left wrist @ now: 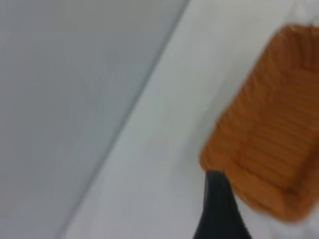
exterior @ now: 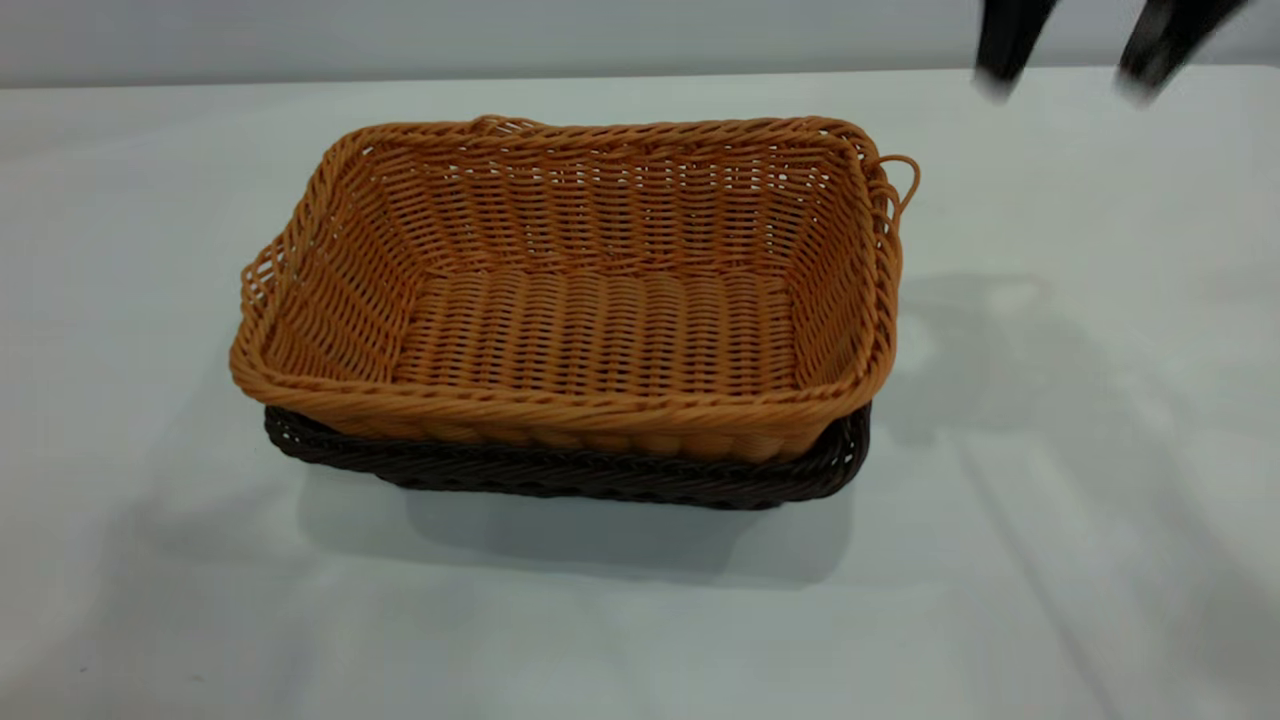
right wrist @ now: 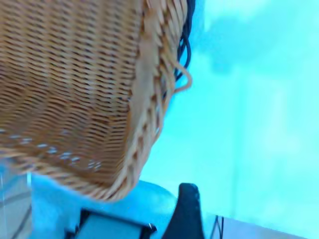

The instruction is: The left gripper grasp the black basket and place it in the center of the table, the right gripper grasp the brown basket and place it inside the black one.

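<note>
The brown basket (exterior: 600, 330) sits nested inside the black basket (exterior: 600, 482) in the middle of the table (exterior: 1050, 520). Only the black basket's front rim and corners show under it. My right gripper (exterior: 1075, 60) hangs above the table's far right, clear of both baskets, with its two fingers apart and nothing between them. In the right wrist view the brown basket (right wrist: 75, 89) fills the upper left of the frame, with dark strands of the black basket (right wrist: 185, 42) beside it. The left gripper is outside the exterior view. The left wrist view shows one black finger (left wrist: 218, 206) near the brown basket (left wrist: 274, 124).
The table's far edge (exterior: 640, 80) meets a pale wall. The baskets' shadow lies on the white top in front of them and to their right.
</note>
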